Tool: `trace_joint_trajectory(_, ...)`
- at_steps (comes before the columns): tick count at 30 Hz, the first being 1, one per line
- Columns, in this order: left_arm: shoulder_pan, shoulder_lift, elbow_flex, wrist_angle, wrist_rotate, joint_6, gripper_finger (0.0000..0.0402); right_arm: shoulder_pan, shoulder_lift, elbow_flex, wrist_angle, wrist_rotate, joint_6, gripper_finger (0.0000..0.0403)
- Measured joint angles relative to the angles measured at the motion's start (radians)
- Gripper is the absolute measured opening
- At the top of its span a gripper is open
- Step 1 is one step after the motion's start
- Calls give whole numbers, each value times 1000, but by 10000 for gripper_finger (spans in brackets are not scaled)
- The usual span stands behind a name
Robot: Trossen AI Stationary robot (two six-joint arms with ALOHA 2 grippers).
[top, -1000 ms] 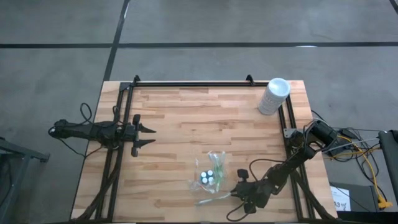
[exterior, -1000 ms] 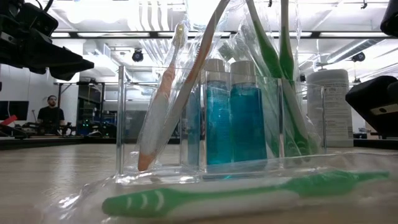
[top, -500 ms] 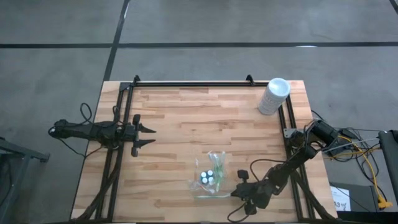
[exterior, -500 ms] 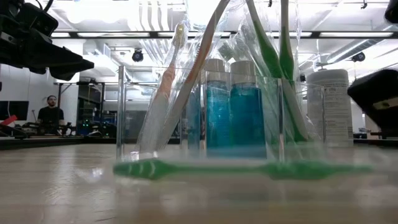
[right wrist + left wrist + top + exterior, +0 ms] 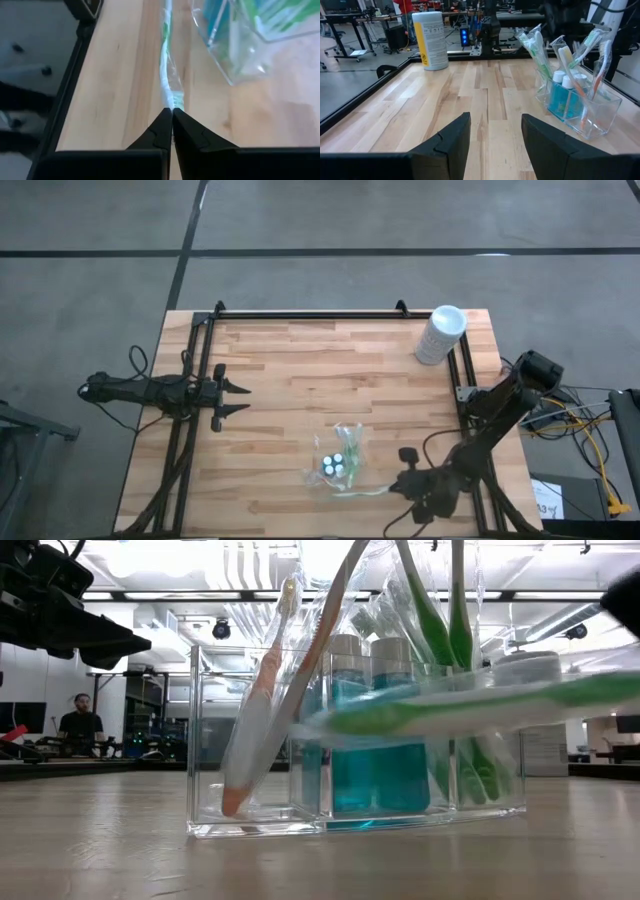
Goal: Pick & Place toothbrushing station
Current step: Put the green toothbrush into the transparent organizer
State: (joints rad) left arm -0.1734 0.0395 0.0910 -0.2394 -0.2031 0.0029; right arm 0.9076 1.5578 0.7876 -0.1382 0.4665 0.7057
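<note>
Two fingers of the right gripper (image 5: 171,112) pinch a wrapped green toothbrush (image 5: 450,708) – lifted beside the clear organizer (image 5: 250,825); left gripper (image 5: 492,135) waits, parted, empty.

Wooden table (image 5: 300,360): organizer (image 5: 338,462), canister (image 5: 440,334)

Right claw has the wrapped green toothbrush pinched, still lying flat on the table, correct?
Not flat on the table. The low view shows the green toothbrush lifted clear of the wood, in front of the clear organizer. The right claw is indeed shut on it.
</note>
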Motion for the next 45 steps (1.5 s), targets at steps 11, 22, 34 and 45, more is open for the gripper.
trace_joint_trajectory(11,0,0,0,0,0,0,181,16,-32,301,-641,-59,105,8)
trace_joint_trajectory(22,0,0,0,0,0,0,181,11,-30,583,-1032,-180,114,8)
trace_joint_trajectory(34,0,0,0,0,0,0,181,-89,-25,766,-1228,-266,102,8)
trace_joint_trajectory(45,0,0,0,0,0,0,181,-193,-18,899,-1359,-266,76,8)
